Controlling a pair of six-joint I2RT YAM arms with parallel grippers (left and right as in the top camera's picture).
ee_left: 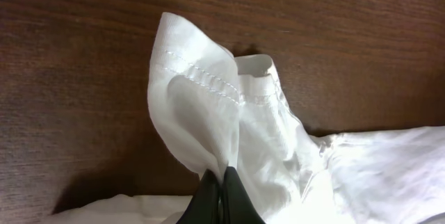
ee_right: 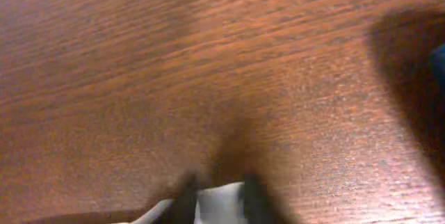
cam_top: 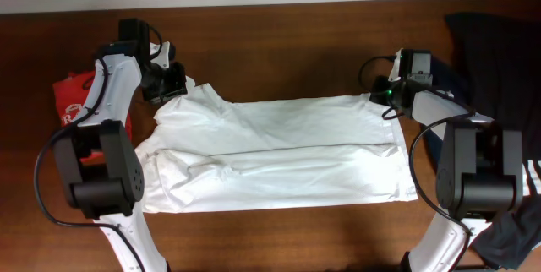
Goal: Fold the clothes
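Observation:
A white T-shirt lies spread across the table, folded lengthwise with a crease along its middle. My left gripper is at the shirt's far left corner. In the left wrist view it is shut on a pinch of the white fabric, whose hemmed edge stands up above the jaws. My right gripper is at the shirt's far right corner. In the blurred right wrist view its fingers are apart, with a white edge of the shirt between them.
A red plastic bag lies bunched at the left edge behind the left arm. A dark garment lies at the far right, with more dark cloth near the right front. Bare wood table lies beyond the shirt.

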